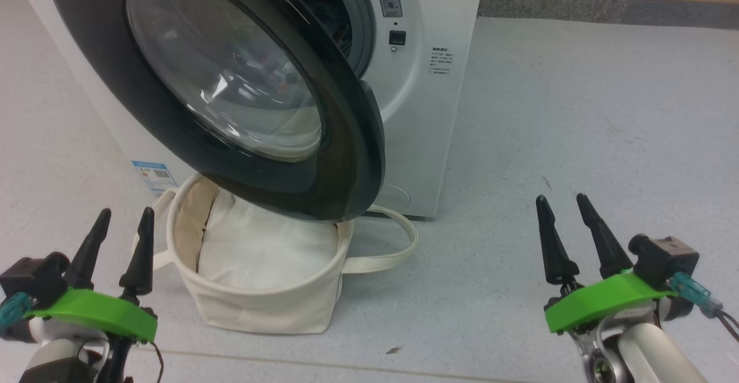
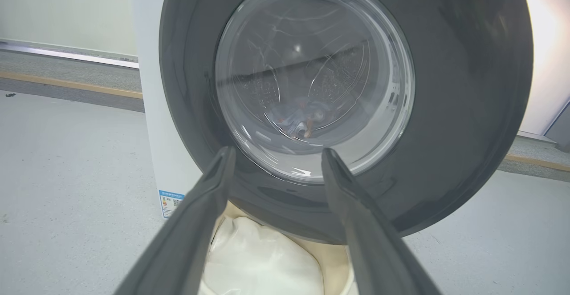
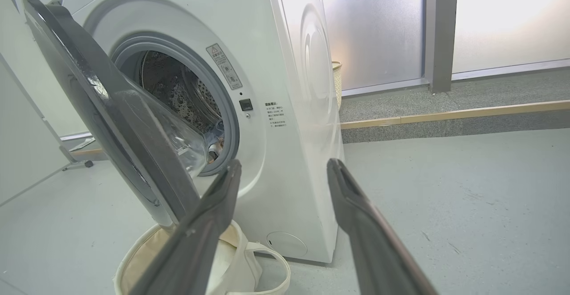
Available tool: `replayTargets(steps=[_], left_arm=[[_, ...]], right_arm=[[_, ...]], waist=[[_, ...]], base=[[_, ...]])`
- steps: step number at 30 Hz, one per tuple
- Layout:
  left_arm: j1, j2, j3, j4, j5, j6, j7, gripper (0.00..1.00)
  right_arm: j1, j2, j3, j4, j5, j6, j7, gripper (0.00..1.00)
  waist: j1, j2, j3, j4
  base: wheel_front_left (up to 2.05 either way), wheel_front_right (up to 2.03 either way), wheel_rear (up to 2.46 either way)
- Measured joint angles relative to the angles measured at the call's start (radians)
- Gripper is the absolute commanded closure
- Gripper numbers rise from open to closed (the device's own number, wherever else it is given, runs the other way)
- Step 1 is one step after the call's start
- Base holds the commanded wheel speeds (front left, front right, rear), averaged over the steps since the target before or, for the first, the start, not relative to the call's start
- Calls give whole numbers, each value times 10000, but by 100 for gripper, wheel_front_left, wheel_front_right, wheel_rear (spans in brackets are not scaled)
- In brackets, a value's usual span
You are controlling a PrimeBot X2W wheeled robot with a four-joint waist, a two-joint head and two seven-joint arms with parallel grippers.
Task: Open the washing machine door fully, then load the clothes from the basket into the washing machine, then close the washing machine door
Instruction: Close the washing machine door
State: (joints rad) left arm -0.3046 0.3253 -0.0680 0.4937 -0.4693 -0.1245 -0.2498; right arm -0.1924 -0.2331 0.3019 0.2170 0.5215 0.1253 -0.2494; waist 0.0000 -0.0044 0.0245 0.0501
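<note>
Washing machine door (image 1: 225,77) ajar over the basket (image 1: 260,308) (white cloth (image 1: 260,250) inside) — clothes (image 2: 298,119) lie in the drum (image 3: 178,90); left gripper (image 1: 127,212), right gripper (image 1: 561,198) spread wide, empty.

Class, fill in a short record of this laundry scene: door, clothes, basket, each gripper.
Door: glossy black-rimmed round glass washing machine door, partly open
Clothes: light blue printed clothes inside white front-loading washing machine
Basket: round cream canvas basket under door, holds plain white cloth
Left gripper: jaws open, empty
Right gripper: jaws open, empty
</note>
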Motion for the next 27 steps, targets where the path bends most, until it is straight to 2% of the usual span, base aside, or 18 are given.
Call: replayTargets(steps=[14,20,27], left_arm=[[-5,-115,169,-86,203,-2,0,0],[-10,-111,219,-86,209,-2,0,0],[-12,-115,288,-86,278,-2,0,0]], right_arm=[[112,-8,-38,299,31,0,0,0],[106,84,-888,518,-736,0,0,0],[105,268,-1162,545,-1064,0,0,0]], waist=[[0,0,11,106],[0,0,31,125],[0,0,57,164]], base=[[0,0,0],[0,0,0],[0,0,0]])
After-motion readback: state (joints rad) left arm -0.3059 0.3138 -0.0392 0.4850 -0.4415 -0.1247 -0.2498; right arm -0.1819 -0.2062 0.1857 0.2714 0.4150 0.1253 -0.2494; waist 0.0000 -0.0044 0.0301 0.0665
